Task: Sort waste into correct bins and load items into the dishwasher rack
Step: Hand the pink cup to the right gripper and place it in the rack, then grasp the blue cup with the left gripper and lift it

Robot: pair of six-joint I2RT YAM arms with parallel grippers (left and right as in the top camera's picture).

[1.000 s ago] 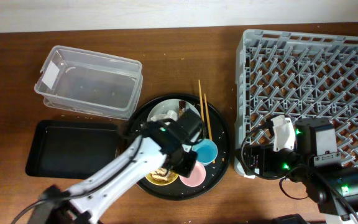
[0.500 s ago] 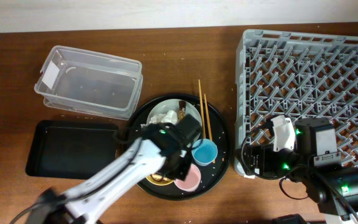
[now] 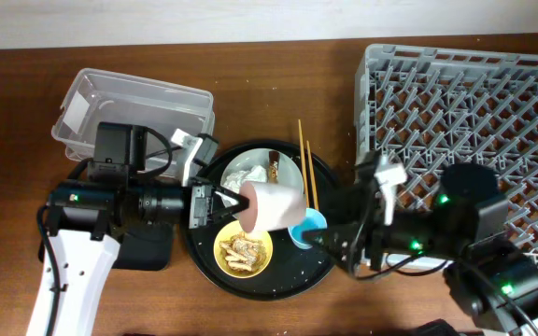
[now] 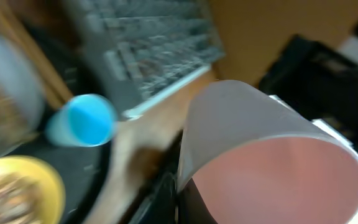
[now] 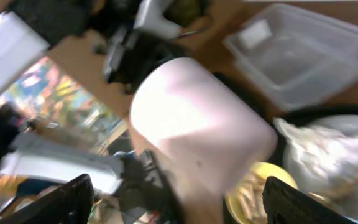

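Note:
My left gripper (image 3: 230, 201) is shut on the small pink cup (image 3: 271, 205) and holds it on its side above the round tray; the cup fills the lower right of the left wrist view (image 4: 272, 155). My right gripper (image 3: 331, 241) is open and empty, right of the pink cup (image 5: 197, 130), beside the small blue cup (image 3: 306, 227). The yellow bowl (image 3: 244, 252) holds brownish food scraps. The pale plate (image 3: 286, 168) carries the crumpled tissue (image 3: 241, 173) and the brown-gold wrapper (image 3: 276, 168). The chopsticks (image 3: 304, 173) lie at its right. The grey dishwasher rack (image 3: 474, 103) stands at the right.
The clear tub (image 3: 134, 121) stands at the back left. The shallow black tray (image 3: 82, 219) lies in front of it, partly under my left arm. The dishes sit on a large round black tray (image 3: 320, 271).
The pink cup has left the round tray and now hangs tilted in my left gripper. My right arm has swung left from the rack toward the round tray.

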